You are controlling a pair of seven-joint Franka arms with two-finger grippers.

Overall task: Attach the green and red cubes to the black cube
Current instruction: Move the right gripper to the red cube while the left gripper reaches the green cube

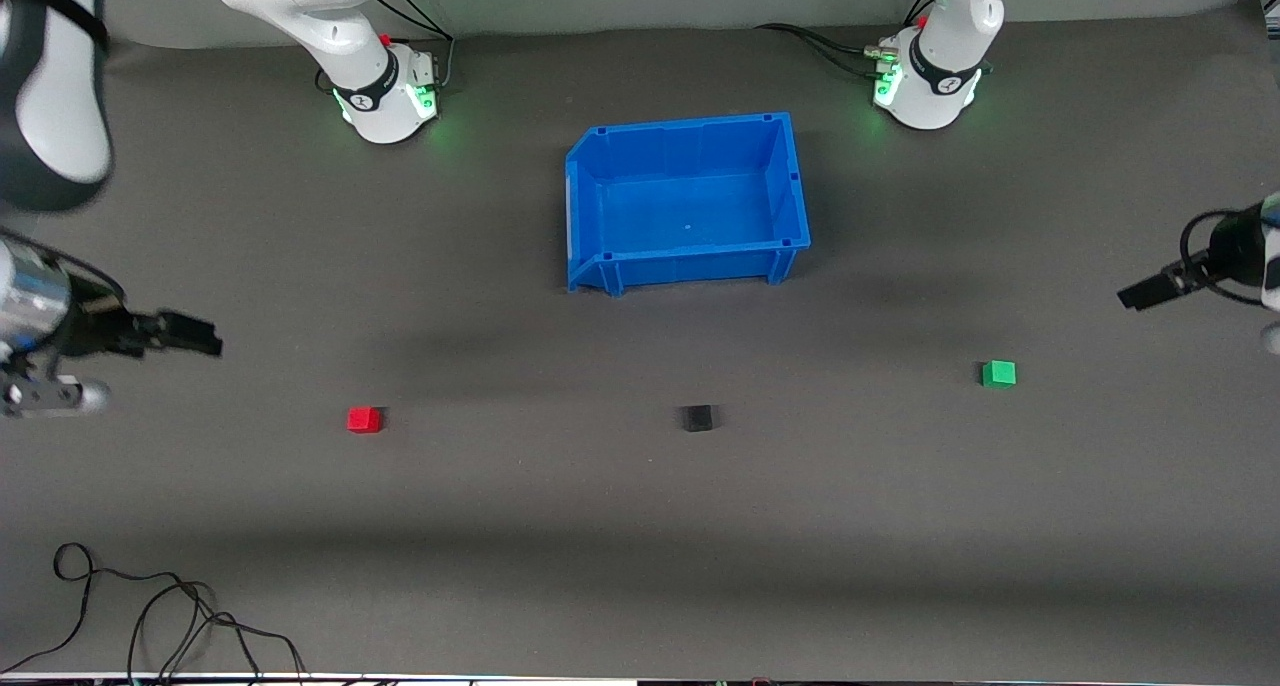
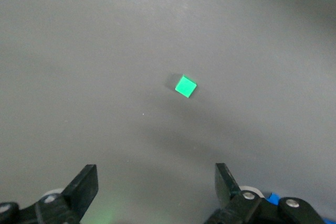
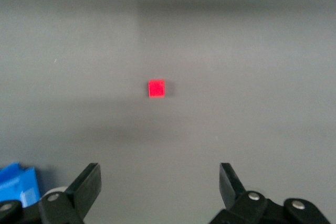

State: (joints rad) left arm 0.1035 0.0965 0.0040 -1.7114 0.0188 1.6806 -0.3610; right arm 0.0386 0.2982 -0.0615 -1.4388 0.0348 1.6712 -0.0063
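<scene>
We see three cubes lying apart on the dark table, all nearer the front camera than the blue bin. The black cube sits almost straight toward the camera from the bin, at about six o'clock from it in the front view. The red cube lies well apart from the black one, at its nine o'clock, toward the right arm's end of the table. The green cube lies well apart at about the black cube's three o'clock, toward the left arm's end and a little farther from the camera than the other two. None of the cubes touches another, and none is in the bin.

We find the right gripper up in the air over bare table at the right arm's end, at about ten o'clock from the red cube. Its wrist view shows the fingers spread wide with nothing between them, and the red cube on the table ahead of the gap.

The left gripper hangs over bare table at the left arm's end, at about two o'clock from the green cube. Its fingers are likewise spread and hold nothing; the green cube lies on the table ahead of them, turned cornerwise to the jaws.

A loose cable lies at the table's near edge.
</scene>
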